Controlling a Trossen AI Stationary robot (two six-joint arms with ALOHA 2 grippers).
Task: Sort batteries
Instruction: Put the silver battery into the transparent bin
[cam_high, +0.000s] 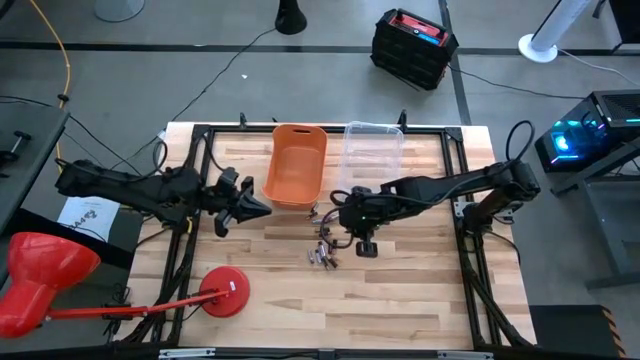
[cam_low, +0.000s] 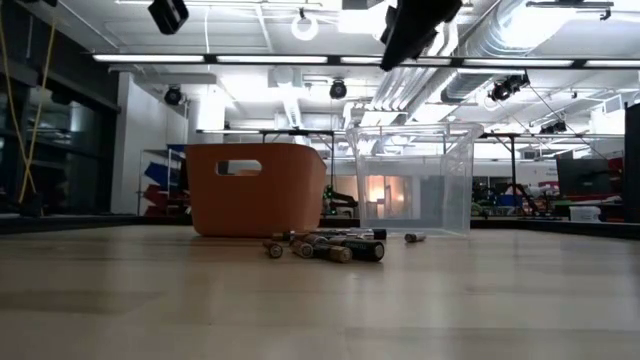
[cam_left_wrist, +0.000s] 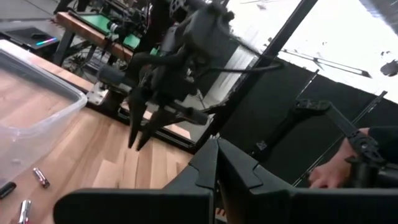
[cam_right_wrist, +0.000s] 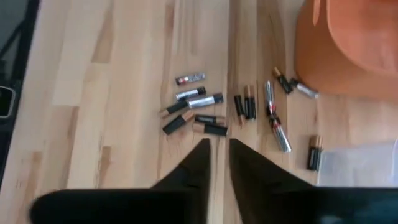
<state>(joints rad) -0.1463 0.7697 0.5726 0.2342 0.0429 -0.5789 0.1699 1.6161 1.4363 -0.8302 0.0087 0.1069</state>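
The right end effector (cam_right_wrist: 216, 163) hung above the counter (cam_high: 400, 300) with its two fingers a narrow gap apart and nothing between them. Directly below and just ahead of its tips lay the batteries (cam_right_wrist: 205, 115), scattered in a loose cluster on the bare wood. The nearest was a dark cell with a coppery end (cam_right_wrist: 209, 129), lying just beyond the tips with its long axis crosswise to the direction the fingers pointed. Whether the finger gap already straddled its width could not be told, so some turning of the wrist may be needed before descending.

Beyond the cluster stood the orange bin (cam_high: 295, 165), and beside it the clear bin (cam_high: 373, 155); a few cells lay close to the feet of both.

The left end effector (cam_high: 262, 208) was closed and empty, held off to the far side of the cluster near the orange bin. In the high view it was well apart from the batteries, while the right one was almost on top of them, so the right arm looked the one placed to pick. No cell appeared to be in either bin, and sorting seemed barely begun.
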